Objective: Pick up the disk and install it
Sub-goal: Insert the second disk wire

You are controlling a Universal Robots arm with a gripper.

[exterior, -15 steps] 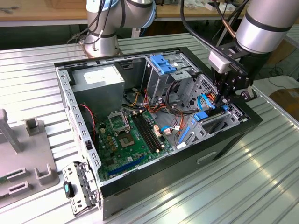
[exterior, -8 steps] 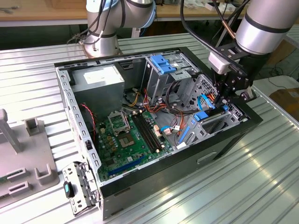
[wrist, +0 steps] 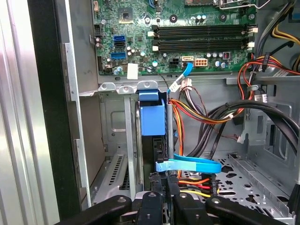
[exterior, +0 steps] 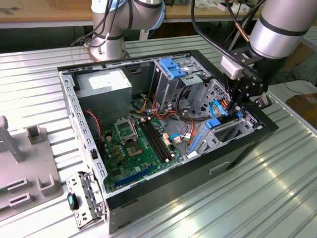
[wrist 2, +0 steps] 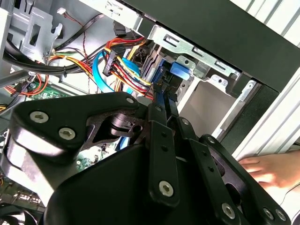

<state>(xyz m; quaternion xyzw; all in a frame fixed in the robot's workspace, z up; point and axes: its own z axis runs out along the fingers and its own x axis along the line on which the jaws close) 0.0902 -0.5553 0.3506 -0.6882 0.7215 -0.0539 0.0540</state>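
Observation:
The disk (wrist: 153, 121) stands on edge in the drive bay at the case's front corner, its blue carrier rail facing up. In the second wrist view the disk (wrist 2: 158, 75) sits between the bay's metal walls, and in the exterior view its blue rail (exterior: 219, 122) shows at the case's right end. My gripper (wrist: 165, 183) hangs right over the disk's near end with its fingers (wrist 2: 157, 101) drawn close together. The gap between them is narrower than the disk. The tips reach the disk's end; I cannot tell whether they touch it.
A blue flat cable (wrist: 187, 165) and red and yellow wire bundles (wrist 2: 126, 65) cross beside the bay. The motherboard (exterior: 138, 144) lies in the open black case (exterior: 198, 173). An upright drive cage (exterior: 174, 72) stands behind. A hand (wrist 2: 267, 171) rests outside the case. A second arm's base (exterior: 106, 42) stands behind.

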